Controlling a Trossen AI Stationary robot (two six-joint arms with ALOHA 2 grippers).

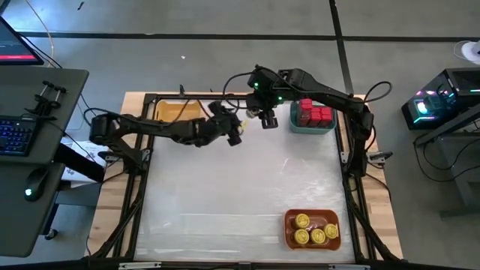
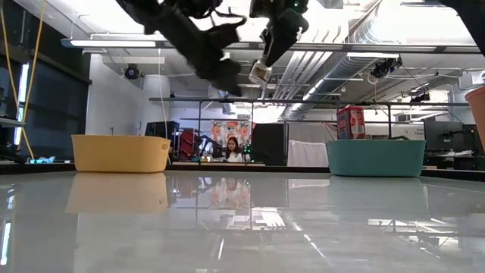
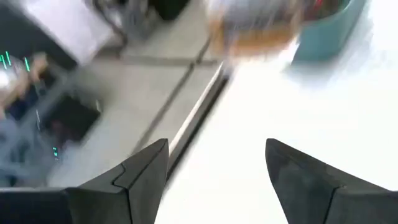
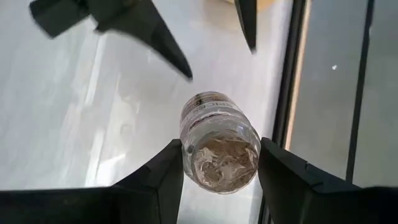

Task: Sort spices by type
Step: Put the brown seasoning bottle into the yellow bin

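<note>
My right gripper [image 4: 221, 152] is shut on a small clear jar of tan spice [image 4: 214, 124], high above the table's far middle [image 1: 265, 118]. My left gripper [image 3: 217, 155] is open. Its fingers [image 4: 168, 50] stand just beyond the jar's free end, apart from it, and in the high view it is beside the right gripper [image 1: 237, 129]. The red tins [image 1: 313, 114] sit in the teal bin [image 1: 294, 126]. Yellow-lidded jars [image 1: 311, 229] lie in the orange bin [image 1: 289, 225]. The yellow bin [image 2: 121, 152] stands at the far left, partly under my left arm. My right gripper pinches the jar between its two fingers [image 4: 165, 171] at the end nearest the wrist [image 4: 219, 163]; which end that is I cannot tell. The fingers come from above, slanting. The jar [image 2: 260, 72] hangs tilted below them, lifted clear of the table.
A black frame [image 1: 142, 172] runs around the white table top. The middle and near-left of the top [image 1: 225, 195] are bare. A desk with a keyboard [image 1: 19, 135] stands left of the table. A person [image 2: 231, 148] sits in the room beyond.
</note>
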